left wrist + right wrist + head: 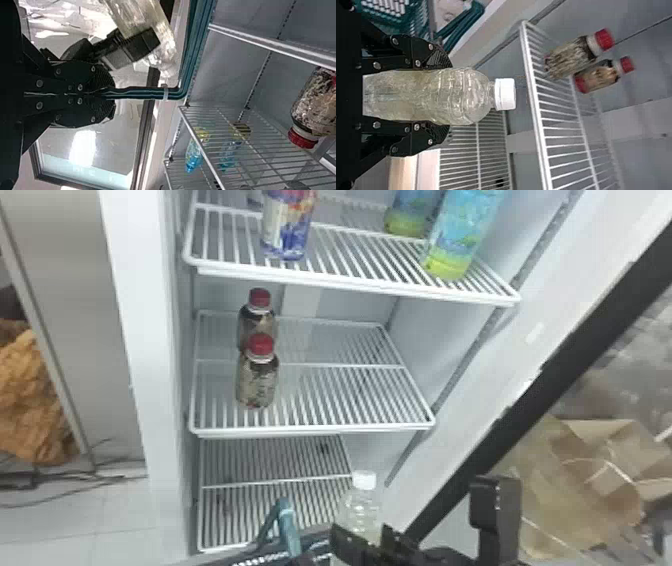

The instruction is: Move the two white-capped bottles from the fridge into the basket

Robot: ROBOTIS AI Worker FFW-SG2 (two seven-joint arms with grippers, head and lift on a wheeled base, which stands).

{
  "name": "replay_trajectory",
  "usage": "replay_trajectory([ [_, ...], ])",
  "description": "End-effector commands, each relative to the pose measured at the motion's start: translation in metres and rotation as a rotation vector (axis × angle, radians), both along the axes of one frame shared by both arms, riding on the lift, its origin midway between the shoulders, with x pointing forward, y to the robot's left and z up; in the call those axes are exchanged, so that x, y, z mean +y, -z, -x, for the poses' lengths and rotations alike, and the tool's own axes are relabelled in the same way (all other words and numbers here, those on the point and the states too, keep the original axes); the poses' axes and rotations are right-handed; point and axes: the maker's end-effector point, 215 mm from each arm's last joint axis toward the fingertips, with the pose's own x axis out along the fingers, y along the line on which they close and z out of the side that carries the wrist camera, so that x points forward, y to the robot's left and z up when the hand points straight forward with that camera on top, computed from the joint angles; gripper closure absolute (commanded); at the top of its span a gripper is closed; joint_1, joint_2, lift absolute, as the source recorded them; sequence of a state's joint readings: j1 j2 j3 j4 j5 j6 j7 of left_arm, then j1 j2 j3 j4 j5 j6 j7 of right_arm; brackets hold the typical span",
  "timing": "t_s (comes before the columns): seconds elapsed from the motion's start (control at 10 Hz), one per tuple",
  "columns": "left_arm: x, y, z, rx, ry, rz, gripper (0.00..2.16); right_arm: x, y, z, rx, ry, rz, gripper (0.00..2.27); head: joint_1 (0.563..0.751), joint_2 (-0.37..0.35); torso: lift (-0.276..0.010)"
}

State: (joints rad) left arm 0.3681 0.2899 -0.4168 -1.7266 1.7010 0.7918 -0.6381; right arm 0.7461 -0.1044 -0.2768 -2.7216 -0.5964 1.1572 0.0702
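Beyond the right hand (367, 542), the fridge interior (435, 325) is lit softly. Small highlights are caught by the clear bottle (359, 510) in that hand. In the left wrist view, the door glass (83, 148) is marked by strong white glare.

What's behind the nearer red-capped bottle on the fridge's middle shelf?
A second red-capped bottle stands behind the nearer bottle. In the head view its upper part shows; the nearer one covers its lower part.

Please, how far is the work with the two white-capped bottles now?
Grasping one white-capped bottle looks done: it is in the right gripper. The left gripper holds the handle of the basket. Placing this bottle inside is left to do. Whether the other is already there, I cannot tell.
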Motion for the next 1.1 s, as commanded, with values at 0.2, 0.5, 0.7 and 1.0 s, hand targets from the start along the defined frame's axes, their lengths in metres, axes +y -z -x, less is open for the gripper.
replay_trajectory([
  [0.2, 0.0, 0.0, 0.0, -0.001, -0.001, -0.002, 1.12, 0.007, 0.022, 0.014, 0.092, -0.044, -0.012, 0.79, 0.695, -0.35, -0.26],
  [0.5, 0.0, 0.0, 0.0, -0.001, -0.001, -0.002, 1.12, 0.002, 0.018, 0.01, 0.077, -0.044, 0.002, 0.69, 0.695, -0.35, -0.26],
  [0.7, 0.0, 0.0, 0.0, 0.0, -0.001, 0.0, 1.12, -0.005, 0.0, -0.007, -0.007, -0.015, 0.024, 0.29, 0.695, -0.35, -0.26],
  [1.0, -0.001, 0.0, 0.0, -0.002, 0.003, 0.0, 1.12, -0.013, -0.025, -0.025, -0.117, 0.019, 0.031, 0.18, 0.695, -0.35, -0.26],
])
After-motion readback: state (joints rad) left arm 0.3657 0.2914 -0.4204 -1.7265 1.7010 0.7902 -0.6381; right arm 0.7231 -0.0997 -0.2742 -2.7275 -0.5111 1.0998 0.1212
